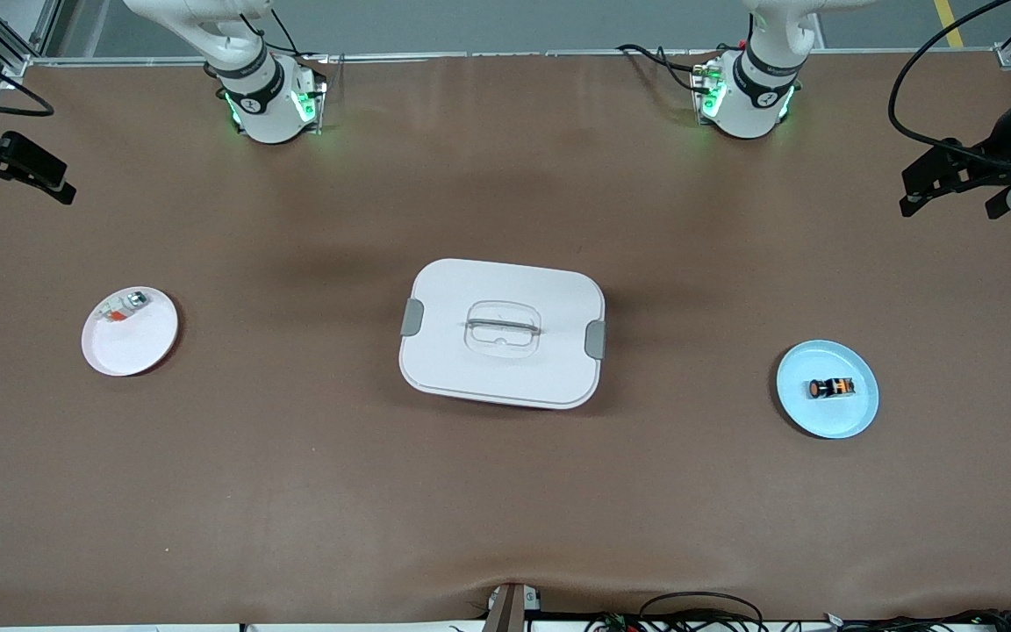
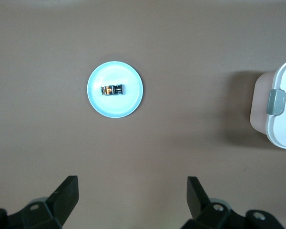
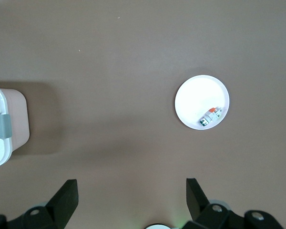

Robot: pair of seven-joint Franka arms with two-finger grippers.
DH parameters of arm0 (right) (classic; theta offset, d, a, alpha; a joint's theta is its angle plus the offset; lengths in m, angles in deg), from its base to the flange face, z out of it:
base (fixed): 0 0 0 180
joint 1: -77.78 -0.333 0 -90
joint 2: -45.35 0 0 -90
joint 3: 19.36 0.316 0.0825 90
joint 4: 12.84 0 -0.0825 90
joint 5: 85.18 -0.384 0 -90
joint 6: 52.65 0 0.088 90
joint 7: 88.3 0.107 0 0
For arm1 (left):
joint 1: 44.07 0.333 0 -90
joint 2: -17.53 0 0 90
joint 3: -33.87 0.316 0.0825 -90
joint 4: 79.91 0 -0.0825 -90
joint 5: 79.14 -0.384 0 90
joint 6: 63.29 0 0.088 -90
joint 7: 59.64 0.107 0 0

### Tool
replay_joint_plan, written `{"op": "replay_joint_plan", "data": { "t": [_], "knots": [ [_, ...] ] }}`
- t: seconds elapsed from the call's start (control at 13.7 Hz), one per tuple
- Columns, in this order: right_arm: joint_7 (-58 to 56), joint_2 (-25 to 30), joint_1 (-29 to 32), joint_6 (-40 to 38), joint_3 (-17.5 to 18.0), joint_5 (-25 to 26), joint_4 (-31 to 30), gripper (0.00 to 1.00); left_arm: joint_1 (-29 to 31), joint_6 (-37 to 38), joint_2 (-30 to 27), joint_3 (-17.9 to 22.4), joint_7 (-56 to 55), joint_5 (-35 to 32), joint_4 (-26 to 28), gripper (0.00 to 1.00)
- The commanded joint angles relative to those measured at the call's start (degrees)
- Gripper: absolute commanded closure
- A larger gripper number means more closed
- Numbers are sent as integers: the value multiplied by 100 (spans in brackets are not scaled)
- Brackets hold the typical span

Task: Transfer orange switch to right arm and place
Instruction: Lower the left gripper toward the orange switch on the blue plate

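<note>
Brown table: orange switch on blue plate; white lidded box centre. Left gripper, right gripper raised at table ends, wide apart, empty.

A lidded white container with grey side clips is set mid-table; a white plate bearing a small white-and-silver piece is placed toward the right arm's end from it, a blue plate toward the left arm's end

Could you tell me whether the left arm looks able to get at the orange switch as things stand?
Probably yes. The switch lies uncovered on the blue plate toward the left arm's end of the table, with nothing beside it. The left gripper hangs open above that end; the box stands well apart.
</note>
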Motion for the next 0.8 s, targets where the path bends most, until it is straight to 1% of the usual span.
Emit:
{"op": "replay_joint_plan", "data": {
  "t": [0.0,0.22,0.44,0.66,0.73],
  "knots": [
    [187,98,29,-31,45,-91,-54,0,37,13,49,-37,27,0,-104,0],
    [188,107,37,-49,45,-91,-63,0,46,13,66,-28,45,0,-113,0],
    [188,107,46,-49,36,-91,-63,0,55,-22,294,-28,54,8,-122,0],
    [188,98,46,-40,36,-91,-63,0,64,-451,549,16,71,-26,-34,0],
    [188,107,46,-49,36,-91,-63,0,64,-592,672,16,71,-157,-34,0]
  ]
}}
